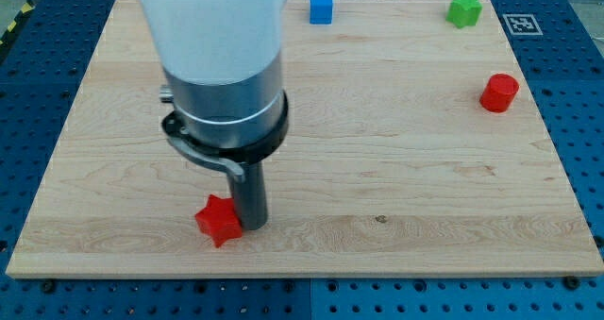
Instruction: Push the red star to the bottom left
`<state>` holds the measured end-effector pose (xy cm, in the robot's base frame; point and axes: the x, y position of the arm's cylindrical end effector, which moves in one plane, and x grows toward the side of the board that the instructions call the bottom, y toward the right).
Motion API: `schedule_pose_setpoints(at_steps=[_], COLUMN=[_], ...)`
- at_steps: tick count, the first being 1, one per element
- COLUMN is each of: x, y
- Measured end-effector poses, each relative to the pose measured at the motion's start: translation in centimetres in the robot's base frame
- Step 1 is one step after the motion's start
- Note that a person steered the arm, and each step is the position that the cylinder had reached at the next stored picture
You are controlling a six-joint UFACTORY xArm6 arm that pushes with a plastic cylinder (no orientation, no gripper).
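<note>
The red star (219,220) lies on the wooden board (377,150) towards the view's bottom left. My tip (251,226) is the lower end of a dark rod hanging from the big white and grey arm. It stands just right of the red star and touches its right side. The arm body hides the board above the star.
A blue cube (322,8) sits at the board's top edge near the middle. A green star-shaped block (464,10) is at the top right. A red cylinder (499,92) lies at the right side. A black-and-white marker tag (522,24) is beyond the top right corner.
</note>
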<state>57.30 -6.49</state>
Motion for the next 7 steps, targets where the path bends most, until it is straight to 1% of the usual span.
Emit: schedule_pose_setpoints(at_steps=[3, 5, 7], x=[2.5, 2.9, 2.9], y=[-4.9, -5.8, -10.7])
